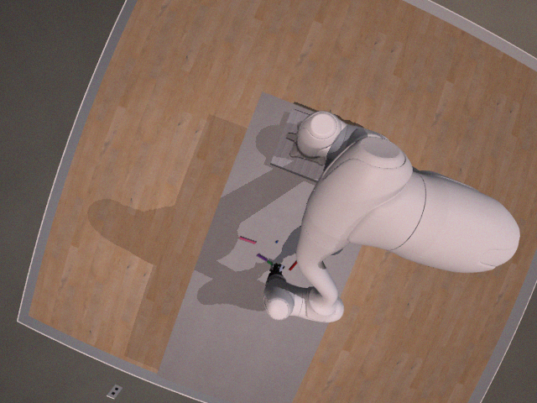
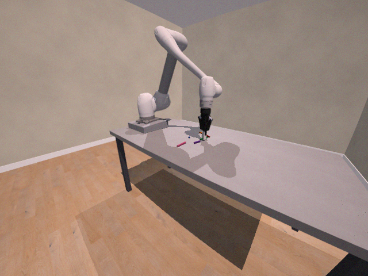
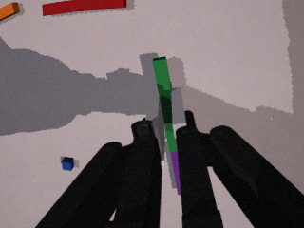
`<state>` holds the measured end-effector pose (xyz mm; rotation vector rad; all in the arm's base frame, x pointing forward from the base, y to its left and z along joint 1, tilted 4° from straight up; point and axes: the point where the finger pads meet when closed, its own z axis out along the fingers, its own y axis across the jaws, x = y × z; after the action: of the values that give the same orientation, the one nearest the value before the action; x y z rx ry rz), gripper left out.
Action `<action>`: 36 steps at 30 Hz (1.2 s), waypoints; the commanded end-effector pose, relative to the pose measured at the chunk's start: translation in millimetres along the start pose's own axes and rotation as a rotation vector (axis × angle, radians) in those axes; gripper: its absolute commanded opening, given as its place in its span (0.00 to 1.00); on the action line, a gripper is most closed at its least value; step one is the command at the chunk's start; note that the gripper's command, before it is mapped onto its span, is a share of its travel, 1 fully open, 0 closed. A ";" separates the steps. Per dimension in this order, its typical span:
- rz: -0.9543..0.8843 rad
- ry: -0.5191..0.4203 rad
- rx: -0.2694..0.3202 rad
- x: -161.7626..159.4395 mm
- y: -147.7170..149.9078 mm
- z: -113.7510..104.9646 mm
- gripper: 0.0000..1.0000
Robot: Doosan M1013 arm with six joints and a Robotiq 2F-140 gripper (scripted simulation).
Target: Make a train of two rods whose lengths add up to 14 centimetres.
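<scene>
My gripper (image 3: 167,104) is shut on the green rod (image 3: 165,102), low over the table. The green rod runs away from the fingers, and its near end sits right by the purple rod (image 3: 175,174), which lies on the table below the fingers, roughly in line with it. In the overhead view the purple rod (image 1: 262,257) and the green rod (image 1: 270,262) form one slanted line beside the gripper (image 1: 274,269). I cannot tell whether the green rod touches the table. The side view shows the gripper (image 2: 203,137) at the rods.
A red rod (image 3: 84,6) and an orange rod (image 3: 8,10) lie beyond the gripper. A small blue rod (image 3: 67,163) lies to the left. A pink rod (image 1: 247,239) lies further off. The arm's base (image 2: 147,125) stands at the table's far end.
</scene>
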<state>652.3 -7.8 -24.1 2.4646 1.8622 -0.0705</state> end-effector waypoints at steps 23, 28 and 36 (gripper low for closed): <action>0.000 0.000 0.000 0.1 0.0 8.5 0.03; 0.000 0.000 0.000 0.1 0.0 11.3 0.03; 0.000 0.000 0.000 0.1 0.0 11.7 0.03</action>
<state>652.3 -8.6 -35.9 2.4646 1.8622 -0.0705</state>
